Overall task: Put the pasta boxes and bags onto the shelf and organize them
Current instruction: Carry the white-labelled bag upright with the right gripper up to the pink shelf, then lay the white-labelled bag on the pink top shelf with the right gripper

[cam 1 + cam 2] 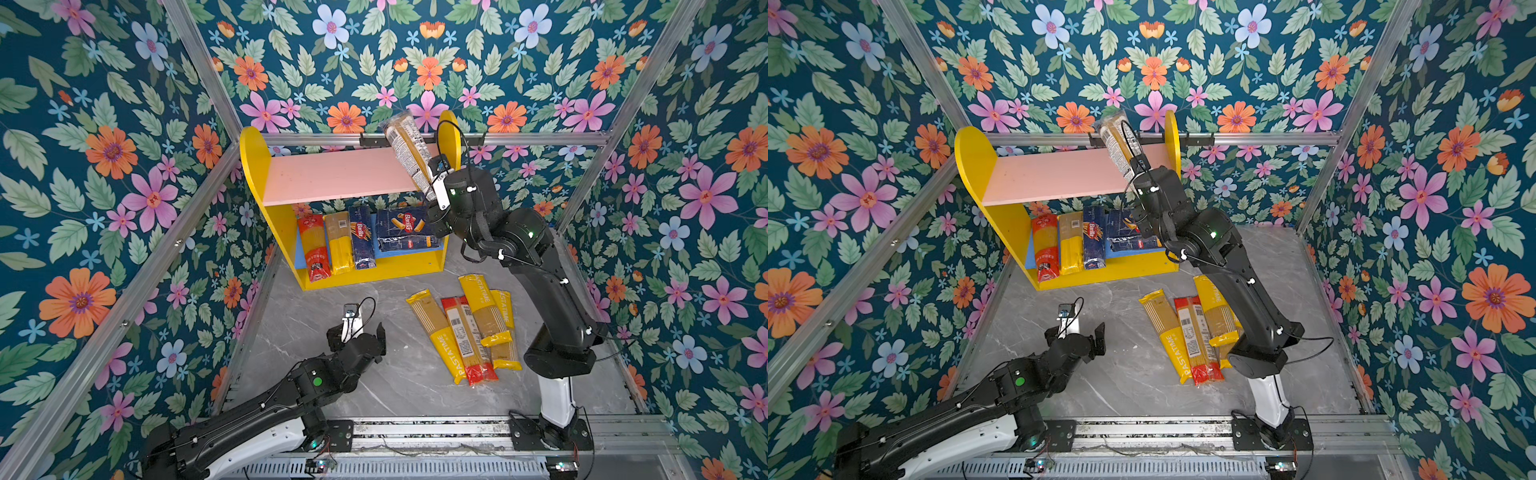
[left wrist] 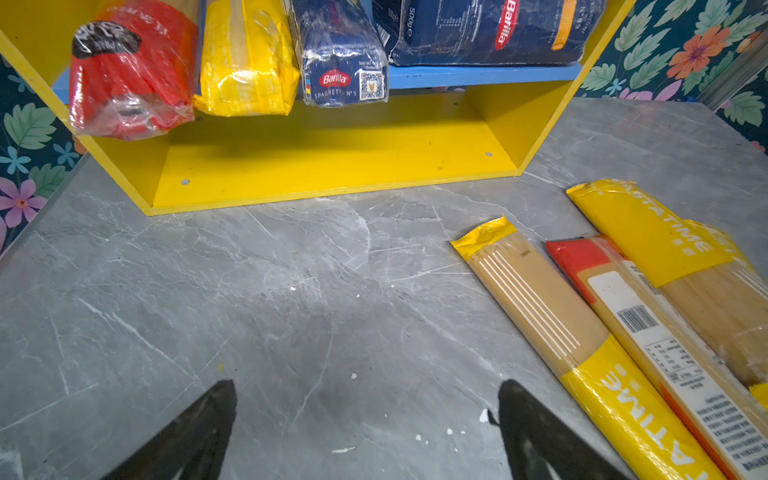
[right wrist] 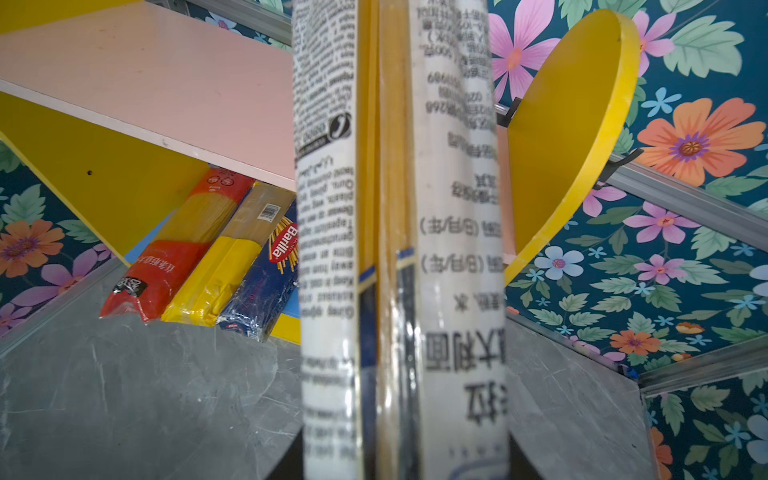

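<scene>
Dark teal floral wallpaper [image 1: 104, 166] on three walls. Grey marble-patterned floor panel [image 1: 399, 386], scuffed with pale scratches. Silver aluminium frame bars [image 1: 540, 138] along corners.

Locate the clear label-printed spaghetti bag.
In a top view, the clear bag is held tilted by the right gripper over the pink upper board's right end, beside the yellow side panel.

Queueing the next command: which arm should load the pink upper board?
Right. The right gripper is shut on the clear bag at the pink board; the left gripper is open, low over the table.
</scene>
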`<state>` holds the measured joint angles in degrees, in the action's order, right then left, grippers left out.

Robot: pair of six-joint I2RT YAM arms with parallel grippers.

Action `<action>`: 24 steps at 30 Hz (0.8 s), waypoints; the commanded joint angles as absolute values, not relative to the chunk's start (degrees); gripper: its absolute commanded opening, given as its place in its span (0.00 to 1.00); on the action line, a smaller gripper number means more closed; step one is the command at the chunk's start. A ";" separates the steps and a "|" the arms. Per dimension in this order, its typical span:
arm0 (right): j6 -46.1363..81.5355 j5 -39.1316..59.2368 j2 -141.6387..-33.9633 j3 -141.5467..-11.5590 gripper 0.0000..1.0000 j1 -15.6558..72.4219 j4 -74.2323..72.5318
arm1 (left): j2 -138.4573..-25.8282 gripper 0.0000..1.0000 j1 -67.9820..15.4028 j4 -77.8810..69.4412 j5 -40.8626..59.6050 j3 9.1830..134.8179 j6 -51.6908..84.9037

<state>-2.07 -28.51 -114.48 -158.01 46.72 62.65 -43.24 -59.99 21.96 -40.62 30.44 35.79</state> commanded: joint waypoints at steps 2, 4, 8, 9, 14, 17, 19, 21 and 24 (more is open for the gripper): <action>-3.54 -28.03 -114.92 -156.62 0.30 43.76 50.31 | -43.40 1.00 -59.98 23.29 -42.97 31.09 35.58; -4.11 -27.46 -116.02 -157.12 0.30 42.39 48.51 | -43.75 1.00 -59.98 23.31 -43.29 31.20 35.68; -5.16 -26.67 -118.05 -158.21 0.30 41.10 45.82 | -44.78 1.00 -60.00 23.29 -43.78 31.53 35.86; -5.40 -26.67 -118.66 -158.77 0.30 40.91 45.40 | -45.19 1.00 -59.95 23.37 -43.93 31.63 35.86; -4.65 -26.44 -120.79 -159.40 0.31 39.04 43.27 | -46.91 1.00 -59.96 23.90 -44.47 32.58 35.95; -3.48 -25.07 -121.50 -159.41 0.32 37.81 42.84 | -47.43 1.00 -59.96 24.42 -44.73 32.96 36.21; -3.25 -24.72 -121.85 -159.42 0.34 37.29 42.49 | -47.39 1.00 -60.02 24.61 -44.86 32.96 36.30; -3.08 -24.26 -122.11 -159.42 0.35 37.00 42.21 | -47.32 1.00 -59.95 24.82 -44.91 33.04 36.30; -2.90 -24.11 -122.53 -159.70 0.42 36.92 42.12 | -47.26 1.00 -59.96 25.22 -45.25 33.18 36.39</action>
<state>-4.03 -24.12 -122.61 -158.91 36.95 52.38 -47.33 -59.99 24.29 -43.75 32.75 35.90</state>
